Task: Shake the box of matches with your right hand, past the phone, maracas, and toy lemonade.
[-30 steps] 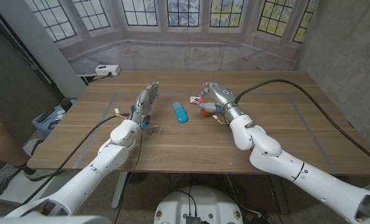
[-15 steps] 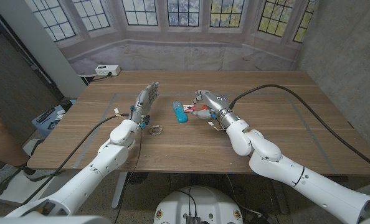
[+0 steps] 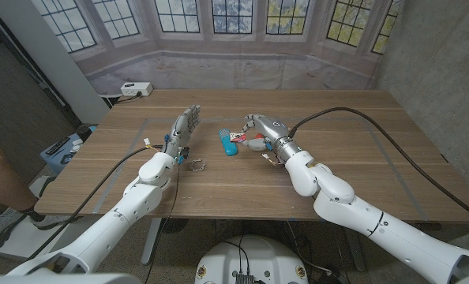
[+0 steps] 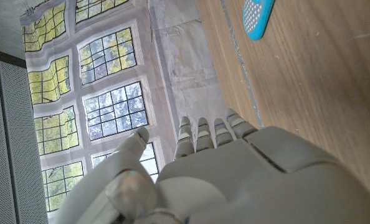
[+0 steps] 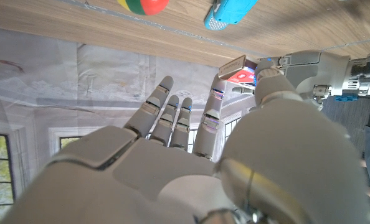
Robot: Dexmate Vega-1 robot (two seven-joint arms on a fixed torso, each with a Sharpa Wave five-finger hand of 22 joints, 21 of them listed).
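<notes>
Pinching the box of matches (image 5: 233,67) between thumb and finger, the right hand (image 3: 264,128) hovers just right of the blue phone (image 3: 229,142); keep that pinch firm, shake short; left hand (image 3: 182,128) waits open.

Matt wood-grain table (image 3: 219,177), glossy white plastic arm shells (image 3: 270,130)

White rounded arm shells, black cables, and grey segmented left hand (image 3: 184,126) and right hand (image 3: 264,128).
</notes>
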